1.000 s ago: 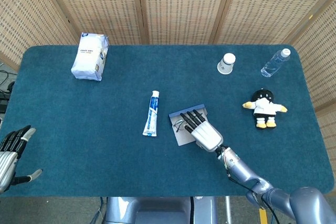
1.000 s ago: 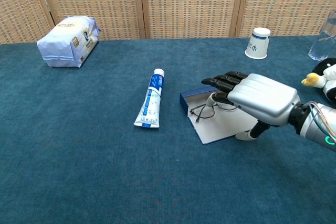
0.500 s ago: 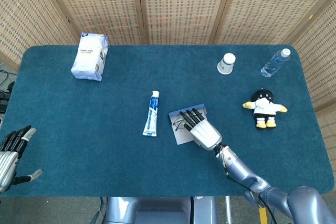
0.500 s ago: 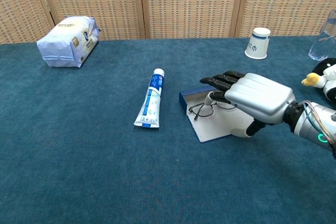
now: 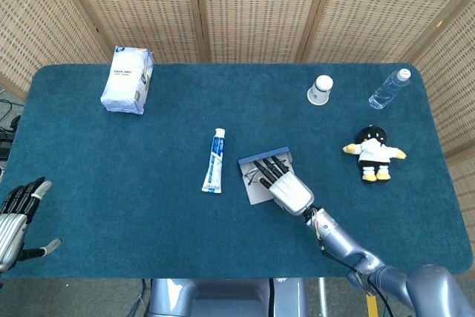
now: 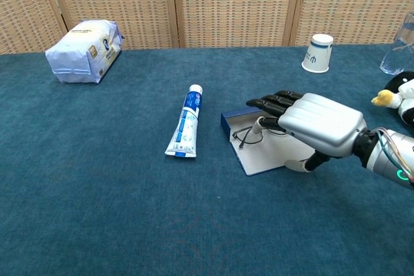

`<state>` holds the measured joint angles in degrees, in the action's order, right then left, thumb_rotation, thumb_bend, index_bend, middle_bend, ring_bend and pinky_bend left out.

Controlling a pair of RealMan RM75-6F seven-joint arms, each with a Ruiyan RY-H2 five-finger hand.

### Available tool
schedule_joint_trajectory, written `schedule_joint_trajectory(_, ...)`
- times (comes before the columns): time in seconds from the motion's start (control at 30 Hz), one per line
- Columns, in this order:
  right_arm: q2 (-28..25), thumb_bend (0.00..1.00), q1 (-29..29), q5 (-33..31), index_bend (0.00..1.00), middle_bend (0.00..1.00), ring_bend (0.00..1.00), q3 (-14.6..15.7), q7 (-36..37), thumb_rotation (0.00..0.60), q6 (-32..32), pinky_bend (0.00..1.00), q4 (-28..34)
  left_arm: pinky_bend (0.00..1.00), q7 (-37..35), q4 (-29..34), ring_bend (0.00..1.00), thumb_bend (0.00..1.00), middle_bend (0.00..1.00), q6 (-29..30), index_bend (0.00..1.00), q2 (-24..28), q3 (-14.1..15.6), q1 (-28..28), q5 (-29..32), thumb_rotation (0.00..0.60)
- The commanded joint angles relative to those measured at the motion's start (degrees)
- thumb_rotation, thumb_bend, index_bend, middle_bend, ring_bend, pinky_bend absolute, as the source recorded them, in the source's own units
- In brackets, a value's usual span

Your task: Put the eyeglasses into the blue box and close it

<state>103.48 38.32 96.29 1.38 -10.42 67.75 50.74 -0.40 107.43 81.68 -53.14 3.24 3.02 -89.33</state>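
**Glasses are in, lid is next**

Woven screens stand behind the dark blue carpet counter [image 5: 111,154]. My right hand [image 6: 318,124] lies flat over the open blue box [image 6: 259,150], black fingers [image 6: 272,103] stretched out, holding nothing. In the last second it slid only a tiny bit toward me. The thin wire eyeglasses [image 6: 249,135] rest inside the box, just under my fingertips, so that part looks done. I think I must shut the lid now. My left hand [image 5: 15,213] waits at the counter's near edge, spread wide and empty, far from the white and blue tube [image 5: 214,161].
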Motion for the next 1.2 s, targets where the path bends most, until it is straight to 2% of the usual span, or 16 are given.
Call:
schedule_joint_trajectory(0.03, -0.17, 0.34, -0.16, 0.33, 0.23, 0.00, 0.00, 0.41, -0.01, 0.600, 0.07, 0.08, 0.05, 0.00, 0.09, 0.03, 0.00, 0.10, 0.00, 0.04, 0.00, -0.04, -0.03, -0.01, 0.06, 0.600)
schedule_joint_trajectory(0.5, 1.80, 0.34, 0.14, -0.68, 0.23, 0.00, 0.00, -0.56, 0.03, 0.600, -1.15, 0.08, -2.57, 0.00, -0.04, 0.02, 0.00, 0.10, 0.00, 0.16, 0.00, -0.03, 0.00, -0.07, -0.02, 0.600)
schedule_joint_trajectory(0.67, 3.23, 0.39, 0.09, -1.79, 0.23, 0.00, 0.00, -2.06, 0.28, 0.600, -0.33, 0.08, -4.25, 0.00, -0.27, -0.06, 0.00, 0.10, 0.00, 0.05, 0.00, 0.05, -0.05, 0.00, 0.12, 0.600)
schedule_joint_trajectory(1.0, 4.87, 0.40, 1.13, -3.74, 0.24, 0.00, 0.00, -4.85, 0.57, 0.600, -0.11, 0.08, -6.36, 0.00, -0.28, 0.02, 0.00, 0.10, 0.00, -0.13, 0.00, 0.09, -0.05, 0.09, 0.19, 0.600)
schedule_joint_trajectory(1.2, 6.09, 0.40, 3.45, -6.72, 0.25, 0.00, 0.00, -8.46, -0.22, 0.600, -2.27, 0.08, -6.90, 0.00, -0.14, 0.08, 0.00, 0.10, 0.00, -0.45, 0.00, 0.02, -0.13, 0.26, 0.43, 0.600)
